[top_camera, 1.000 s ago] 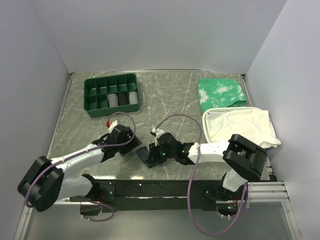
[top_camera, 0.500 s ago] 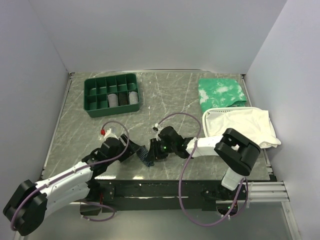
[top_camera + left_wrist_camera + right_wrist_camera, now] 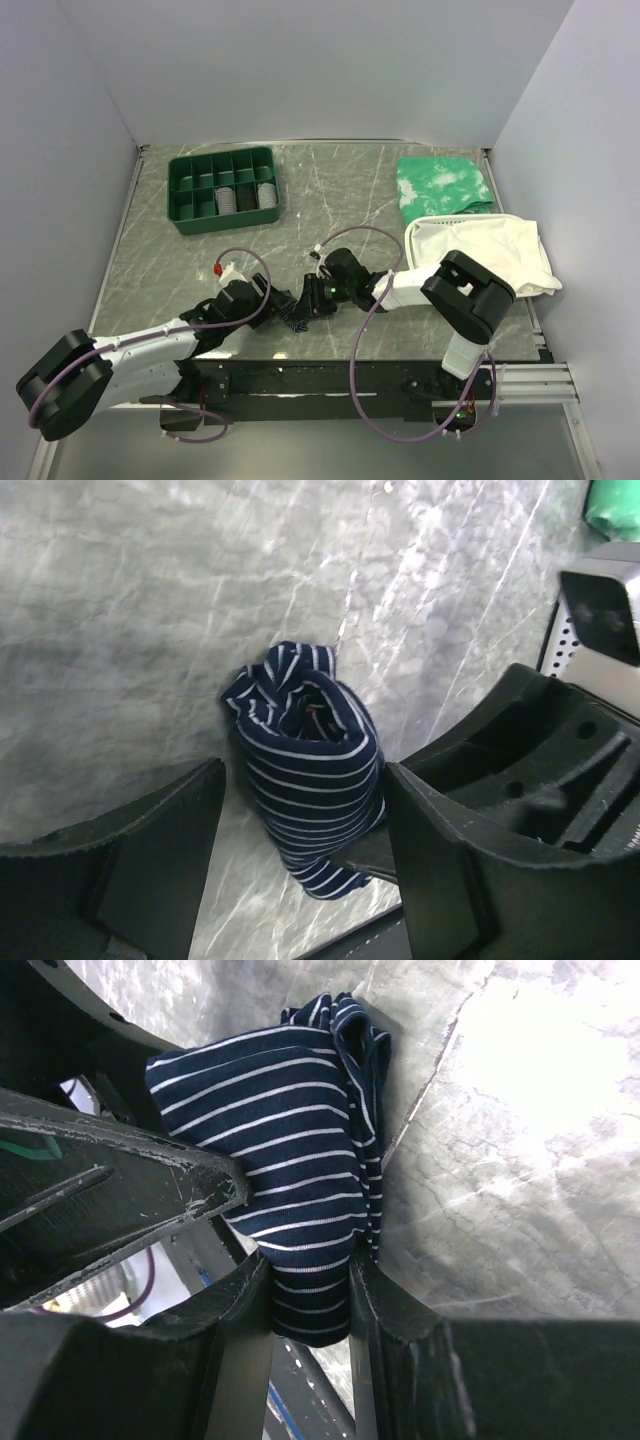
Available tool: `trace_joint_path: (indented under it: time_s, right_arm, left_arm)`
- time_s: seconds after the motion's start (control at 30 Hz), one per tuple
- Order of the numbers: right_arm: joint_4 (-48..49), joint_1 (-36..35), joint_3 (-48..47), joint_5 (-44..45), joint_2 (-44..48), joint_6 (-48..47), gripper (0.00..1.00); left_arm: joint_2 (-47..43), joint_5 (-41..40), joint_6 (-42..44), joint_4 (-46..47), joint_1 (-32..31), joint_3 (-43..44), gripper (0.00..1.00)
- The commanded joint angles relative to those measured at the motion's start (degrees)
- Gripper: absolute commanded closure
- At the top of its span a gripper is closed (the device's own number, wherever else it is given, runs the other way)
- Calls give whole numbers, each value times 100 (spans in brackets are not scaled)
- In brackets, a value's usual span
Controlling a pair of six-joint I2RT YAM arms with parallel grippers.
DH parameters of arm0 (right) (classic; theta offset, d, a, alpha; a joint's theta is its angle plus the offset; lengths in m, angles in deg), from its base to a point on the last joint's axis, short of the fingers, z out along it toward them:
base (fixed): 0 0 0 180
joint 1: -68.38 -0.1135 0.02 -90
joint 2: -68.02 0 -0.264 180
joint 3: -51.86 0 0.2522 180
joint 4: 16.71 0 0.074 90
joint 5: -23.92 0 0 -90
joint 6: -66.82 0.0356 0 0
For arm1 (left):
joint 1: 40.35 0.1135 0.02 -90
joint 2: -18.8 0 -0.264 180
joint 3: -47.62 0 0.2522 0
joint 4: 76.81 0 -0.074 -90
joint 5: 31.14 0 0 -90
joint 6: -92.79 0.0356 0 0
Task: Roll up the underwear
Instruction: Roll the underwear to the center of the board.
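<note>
I read the underwear (image 3: pixel 310 780) as dark navy with fine white stripes. The table (image 3: pixel 340 190) is grey with pale marble veining. The tray (image 3: pixel 225 221) is dark green. The mottled cloth (image 3: pixel 440 185) is green and white; the second cloth (image 3: pixel 480 255) is plain white.

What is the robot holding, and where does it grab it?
The right gripper pinches the underwear by one end; the left gripper is open, holding nothing.
</note>
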Motion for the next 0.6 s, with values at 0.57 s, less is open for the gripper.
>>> trace_joint_path:
  time_s: [0.57]
  right_arm:
    - [-58,182,275,-238,-146,-381,77]
  left_arm:
    - [1049,-641,-68,455,-152,405,45]
